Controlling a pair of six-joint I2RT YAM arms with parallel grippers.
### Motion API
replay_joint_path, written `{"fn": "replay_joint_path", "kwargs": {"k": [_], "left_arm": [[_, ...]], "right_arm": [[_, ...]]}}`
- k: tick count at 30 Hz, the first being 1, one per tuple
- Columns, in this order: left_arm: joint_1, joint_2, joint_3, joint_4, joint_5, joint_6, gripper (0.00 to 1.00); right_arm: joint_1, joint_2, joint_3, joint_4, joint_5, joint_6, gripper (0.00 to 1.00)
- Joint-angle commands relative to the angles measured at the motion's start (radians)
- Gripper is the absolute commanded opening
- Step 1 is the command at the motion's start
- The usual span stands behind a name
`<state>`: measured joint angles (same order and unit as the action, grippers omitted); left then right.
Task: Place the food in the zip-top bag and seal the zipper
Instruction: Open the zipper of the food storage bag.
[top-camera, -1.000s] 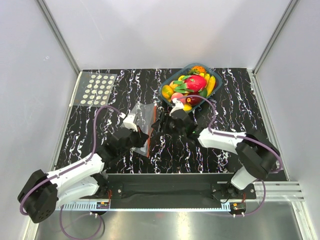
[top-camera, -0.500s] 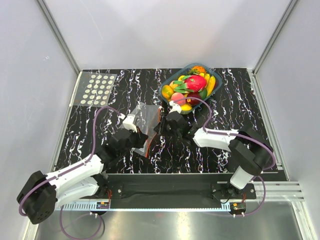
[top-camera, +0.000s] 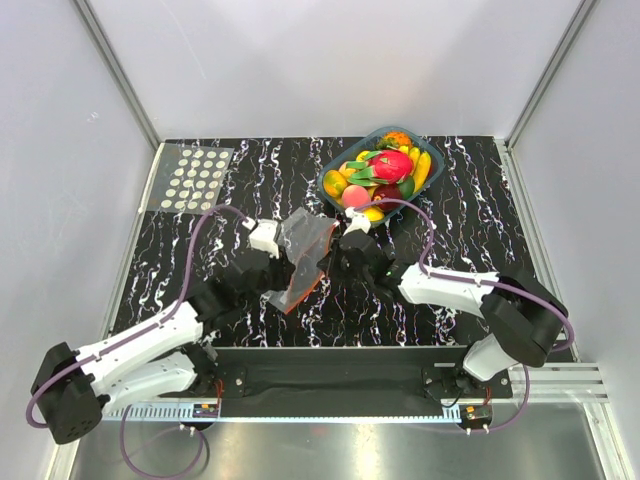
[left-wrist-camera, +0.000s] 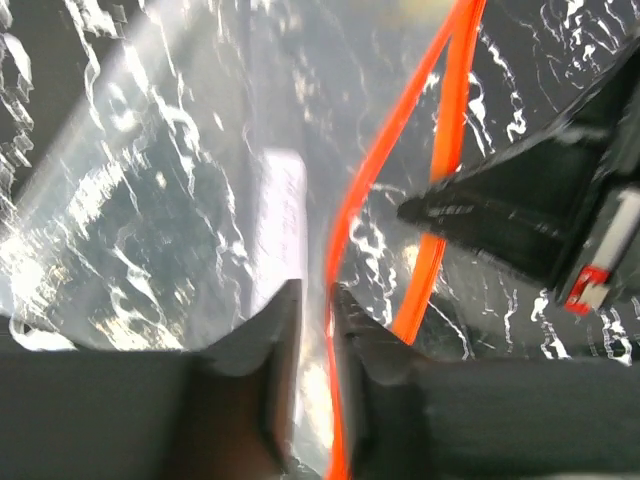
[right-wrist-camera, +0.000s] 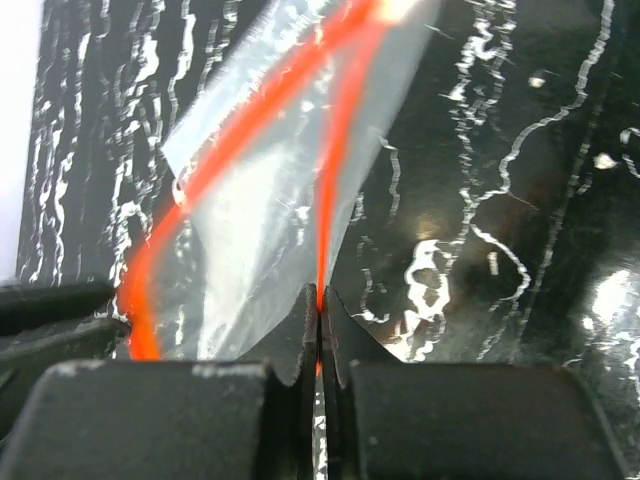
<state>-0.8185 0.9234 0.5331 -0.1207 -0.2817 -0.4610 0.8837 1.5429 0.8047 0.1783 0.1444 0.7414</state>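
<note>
The left end effector (top-camera: 280, 268) is narrowed to a slim gap around the near end of the zip-top bag (top-camera: 304, 248). In the left wrist view its fingers (left-wrist-camera: 272, 335) stand close together with clear film and one line of the zipper (left-wrist-camera: 352, 205) running between them. The right end effector (top-camera: 334, 262) is pinched fully together on the other lip of the bag's mouth. Seen from its wrist, the two fingertips (right-wrist-camera: 303, 325) meet on a thin orange line of the zipper (right-wrist-camera: 331, 150).

The bag is lifted off the black marbled desk (top-camera: 470, 230) and hangs tilted between the two end effectors, roughly at the middle of the desk. Its orange edge slants from the far right down towards the near left. The two zipper tracks are parted: in both wrist views they split into separate orange lines with clear film between them, so the mouth stands open. A white label (left-wrist-camera: 280, 225) shows on the film.

The toy fruits (top-camera: 390, 165) lie heaped in the dark teal tray (top-camera: 329, 172) at the far side of the desk, just beyond the right end effector. A clear sheet with white dots (top-camera: 195, 178) lies at the far left corner.
</note>
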Motion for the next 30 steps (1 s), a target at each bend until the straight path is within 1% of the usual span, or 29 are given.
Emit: {"fn": "replay_joint_path", "kwargs": {"k": [1,3,7,9,11,12,13,14,15,16,18,19,21,22,23,24,25,26,27,28,30], "left_arm": [[-0.03,-0.006,0.1,-0.082,-0.074,0.071,0.35],[-0.036,0.009,0.139,-0.106,-0.051,0.094,0.43],[-0.053,0.069,0.206,-0.151,-0.045,0.107,0.47],[-0.056,0.071,0.217,-0.171,-0.051,0.107,0.49],[-0.057,0.036,0.208,-0.163,-0.065,0.105,0.57],[-0.057,0.011,0.197,-0.148,-0.073,0.11,0.62],[-0.059,-0.054,0.179,-0.128,-0.088,0.11,0.69],[-0.057,-0.092,0.133,-0.076,-0.105,0.105,0.93],[-0.056,-0.128,0.107,-0.045,-0.123,0.101,0.99],[-0.057,-0.197,0.079,-0.016,-0.154,0.085,0.99],[-0.056,-0.253,0.022,0.021,-0.175,0.055,0.99],[-0.056,-0.289,0.007,0.038,-0.154,0.077,0.99],[-0.057,-0.304,-0.001,0.056,-0.101,0.116,0.99],[-0.056,-0.287,0.027,0.046,-0.061,0.154,0.99],[-0.056,-0.264,0.051,-0.012,-0.06,0.153,0.99],[-0.057,-0.235,0.079,-0.046,-0.051,0.16,0.95],[-0.057,-0.172,0.109,-0.078,-0.041,0.163,0.92],[-0.059,-0.141,0.157,-0.104,-0.034,0.169,0.9],[-0.06,-0.118,0.171,-0.128,-0.024,0.174,0.89],[-0.059,-0.086,0.179,-0.123,0.007,0.185,0.84],[-0.062,-0.066,0.186,-0.108,0.036,0.189,0.82]], "right_arm": [[0.035,-0.041,0.048,-0.02,0.044,-0.045,0.0],[0.044,-0.038,0.062,-0.023,0.046,-0.043,0.0],[0.052,-0.044,0.073,-0.016,0.053,-0.028,0.0],[0.052,-0.05,0.076,-0.014,0.052,-0.027,0.0],[0.054,-0.055,0.083,-0.028,0.049,-0.031,0.0],[0.055,-0.059,0.09,-0.033,0.049,-0.036,0.0],[0.057,-0.064,0.091,-0.037,0.049,-0.037,0.0],[0.058,-0.073,0.093,-0.042,0.049,-0.039,0.0],[0.058,-0.078,0.091,-0.042,0.05,-0.043,0.0],[0.06,-0.082,0.09,-0.042,0.05,-0.043,0.0],[0.06,-0.095,0.088,-0.042,0.05,-0.045,0.0],[0.06,-0.095,0.088,-0.042,0.052,-0.046,0.0],[0.06,-0.099,0.09,-0.045,0.053,-0.042,0.0],[0.06,-0.099,0.09,-0.043,0.05,-0.04,0.0],[0.063,-0.101,0.09,-0.043,0.05,-0.039,0.0],[0.061,-0.101,0.091,-0.045,0.05,-0.036,0.0],[0.061,-0.101,0.093,-0.045,0.047,-0.036,0.0],[0.061,-0.102,0.096,-0.048,0.049,-0.036,0.0],[0.063,-0.101,0.097,-0.048,0.047,-0.036,0.0],[0.063,-0.102,0.097,-0.049,0.047,-0.034,0.0],[0.064,-0.104,0.097,-0.051,0.046,-0.037,0.0]]}}
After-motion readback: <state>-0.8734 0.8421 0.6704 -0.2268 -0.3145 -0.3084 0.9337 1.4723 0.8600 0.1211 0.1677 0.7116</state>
